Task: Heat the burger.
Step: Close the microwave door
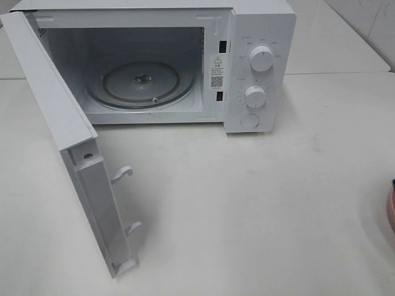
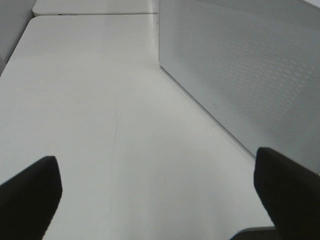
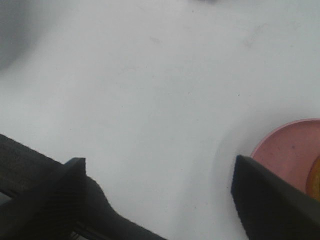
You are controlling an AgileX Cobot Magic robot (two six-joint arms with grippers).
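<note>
The burger [image 3: 315, 179] showed only as an orange sliver on the pink plate [image 3: 287, 147], just beside our right gripper [image 3: 160, 190], whose jaws stood apart. The microwave [image 1: 259, 68] stood open, holding only its glass turntable [image 1: 141, 83]. Our left gripper [image 2: 157, 192] gaped over bare table [image 2: 100, 100] beside the microwave's perforated wall.

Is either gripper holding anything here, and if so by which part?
Nothing is held. The left gripper is open over bare table; the right gripper is open beside the pink plate.
</note>
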